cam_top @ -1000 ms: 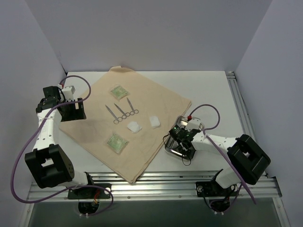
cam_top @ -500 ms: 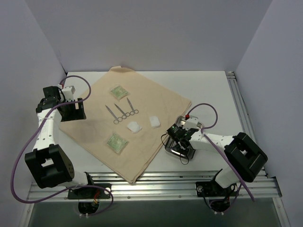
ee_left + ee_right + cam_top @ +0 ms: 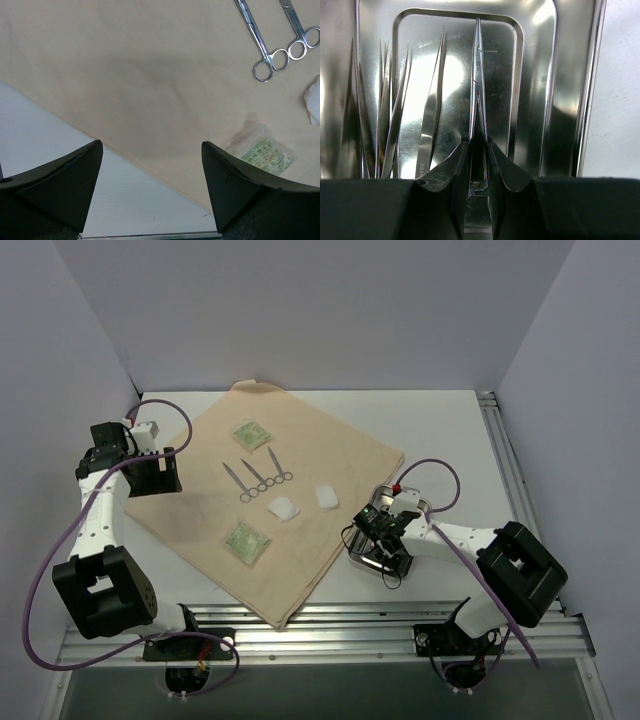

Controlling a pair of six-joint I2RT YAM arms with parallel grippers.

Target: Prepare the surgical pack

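The tan cloth [image 3: 320, 455] of the surgical pack lies spread on the table. On it are scissor-like forceps [image 3: 258, 478], two white gauze pads [image 3: 285, 508] and two green packets [image 3: 245, 540]. The shiny steel tray [image 3: 398, 562] sits right of the cloth. My right gripper [image 3: 477, 146] is down in the tray [image 3: 565, 75], shut on a thin pointed pair of scissor-like forceps. My left gripper [image 3: 152, 150] hangs open over the cloth's left edge [image 3: 150, 90], holding nothing. The forceps [image 3: 260, 45] and a green packet [image 3: 262, 155] show ahead of it.
Tweezers lie in the left part of the tray beside the held forceps. White walls close in the table on three sides. A metal rail [image 3: 510, 470] runs along the right edge and another along the near edge.
The right wrist has shifted slightly over the tray, still gripping the forceps. The left arm has not moved.
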